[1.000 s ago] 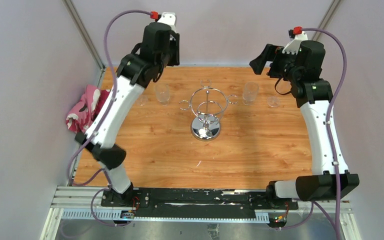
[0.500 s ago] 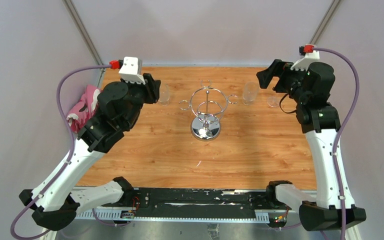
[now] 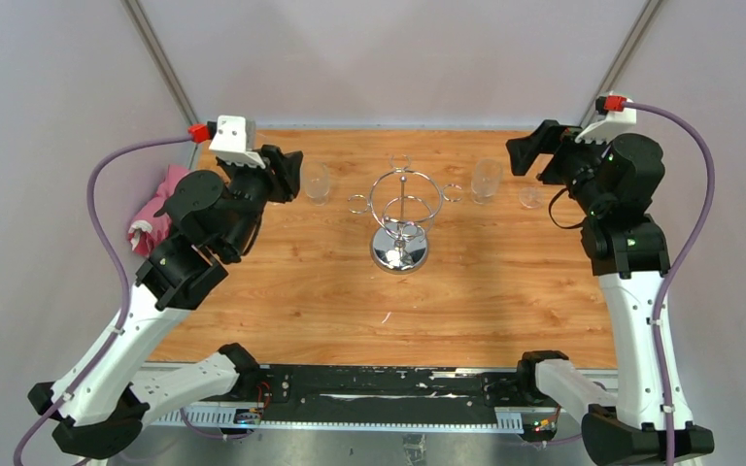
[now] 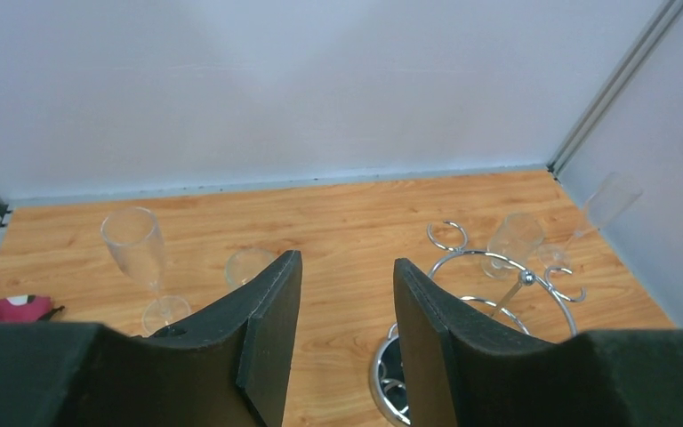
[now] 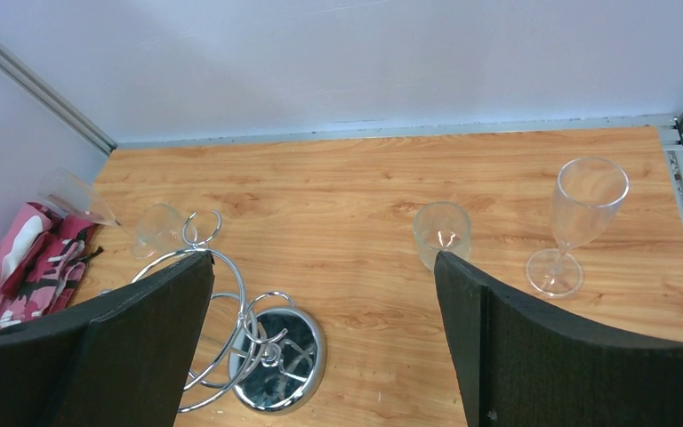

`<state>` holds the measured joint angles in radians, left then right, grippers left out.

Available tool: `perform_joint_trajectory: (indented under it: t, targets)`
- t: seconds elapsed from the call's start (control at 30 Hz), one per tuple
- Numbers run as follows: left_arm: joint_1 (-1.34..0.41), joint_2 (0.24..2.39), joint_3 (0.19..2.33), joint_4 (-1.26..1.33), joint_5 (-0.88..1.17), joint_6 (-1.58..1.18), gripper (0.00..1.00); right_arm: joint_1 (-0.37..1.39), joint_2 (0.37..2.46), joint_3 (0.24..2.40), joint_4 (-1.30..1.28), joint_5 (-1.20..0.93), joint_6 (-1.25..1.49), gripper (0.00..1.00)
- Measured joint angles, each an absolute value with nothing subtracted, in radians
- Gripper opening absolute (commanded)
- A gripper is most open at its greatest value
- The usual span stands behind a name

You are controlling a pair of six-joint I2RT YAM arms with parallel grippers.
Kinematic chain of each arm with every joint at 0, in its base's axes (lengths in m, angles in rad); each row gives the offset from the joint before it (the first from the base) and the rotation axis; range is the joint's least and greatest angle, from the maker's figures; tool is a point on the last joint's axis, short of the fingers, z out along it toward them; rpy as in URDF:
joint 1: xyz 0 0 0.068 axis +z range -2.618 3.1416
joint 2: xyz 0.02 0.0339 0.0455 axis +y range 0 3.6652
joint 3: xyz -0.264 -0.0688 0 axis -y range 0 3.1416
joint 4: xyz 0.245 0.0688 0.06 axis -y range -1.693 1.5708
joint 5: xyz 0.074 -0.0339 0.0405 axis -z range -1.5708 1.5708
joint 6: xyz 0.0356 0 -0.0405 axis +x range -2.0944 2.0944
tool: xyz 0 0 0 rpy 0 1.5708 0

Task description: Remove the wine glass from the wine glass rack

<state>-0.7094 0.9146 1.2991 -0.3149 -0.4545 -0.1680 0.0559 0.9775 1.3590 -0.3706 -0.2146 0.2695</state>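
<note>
The tabletop (image 3: 505, 282) is warm orange-brown with wood grain. The wine glass rack (image 3: 400, 218) gleams mirror-bright chrome, and the wine glasses (image 3: 316, 181) are clear. A crumpled cloth (image 5: 18, 262) is pink with white and dark blotches. The walls (image 3: 58, 97) are pale lilac-grey.

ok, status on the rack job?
Left pincer, right pincer open, empty. Wine glass rack centre-table, no glass seen hanging. Four glasses stand on the table, two either side. Nothing blocking.

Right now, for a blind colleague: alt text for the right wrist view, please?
The right claw stands wide open over a wooden table, the wine glass rack beyond its left finger. A tall glass stands at picture right, a pink cloth at picture left.
</note>
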Motion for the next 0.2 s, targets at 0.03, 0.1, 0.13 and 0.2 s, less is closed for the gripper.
perform_joint_trajectory:
  t: [0.03, 0.1, 0.13, 0.2]
  targets:
    - [-0.709, 0.915, 1.299, -0.315, -0.455, -0.168, 0.48, 0.056, 0.978, 1.358, -0.369, -0.215, 0.27, 0.99]
    - [-0.709, 0.913, 1.299, -0.315, -0.456, -0.167, 0.48, 0.056, 0.978, 1.358, -0.369, -0.21, 0.269, 0.99]
    - [-0.709, 0.911, 1.299, -0.315, -0.458, -0.167, 0.48, 0.056, 0.978, 1.358, -0.369, -0.204, 0.268, 0.99]
    - [-0.709, 0.908, 1.299, -0.315, -0.463, -0.164, 0.49, 0.056, 0.978, 1.358, -0.371, -0.187, 0.263, 0.99]
